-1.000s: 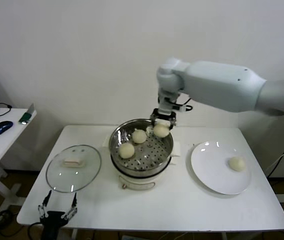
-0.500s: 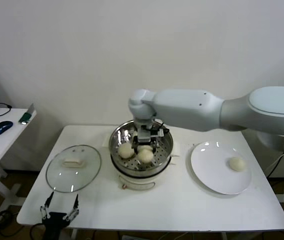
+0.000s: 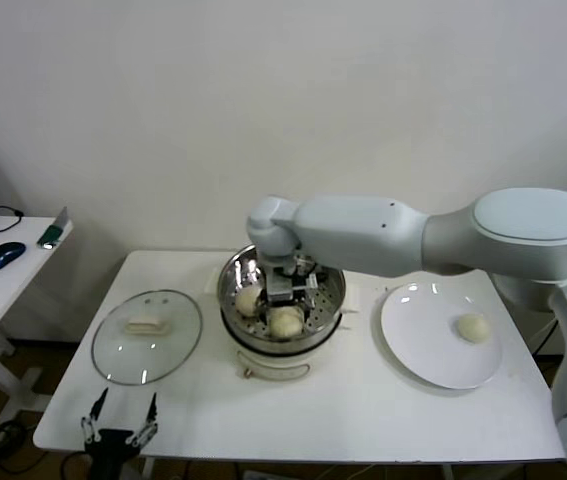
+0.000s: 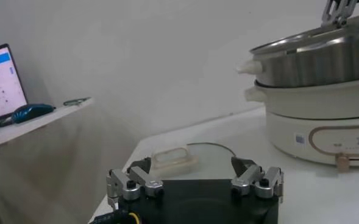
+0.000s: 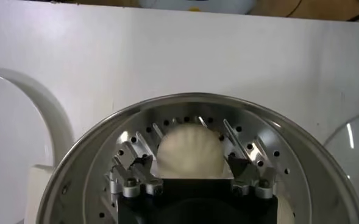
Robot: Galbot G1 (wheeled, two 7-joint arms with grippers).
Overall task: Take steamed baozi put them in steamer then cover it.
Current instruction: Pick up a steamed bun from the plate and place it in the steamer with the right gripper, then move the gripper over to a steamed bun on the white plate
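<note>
A white worktop point(image 3: 363, 410) fills the lower half of the head view. At its centre stands the steamer point(image 3: 281, 305), a shiny steel pot on a white base. The right hand point(image 3: 285, 300) reaches down into it, its fingers point(image 5: 125, 182) spread apart on either side of a steamed baozi point(image 5: 189, 152) resting on the perforated tray, not squeezing it. Another bun point(image 3: 249, 300) lies just left of it in the pot, and one more point(image 3: 474, 327) waits on the white plate point(image 3: 413, 350) at centre right. The cover point(image 3: 147, 336), a clear glass lid with a cream handle point(image 3: 147, 324), lies flat at lower left of the worktop. The left hand point(image 3: 118, 428) hovers at the bottom left edge, fingers apart, holding nothing.

The buns look soft, light and easily dented, so a gentle pinch across the widest part would suit. The glass lid is likely heavier, rigid and breakable; its oblong handle seems the sensible place to grip.
</note>
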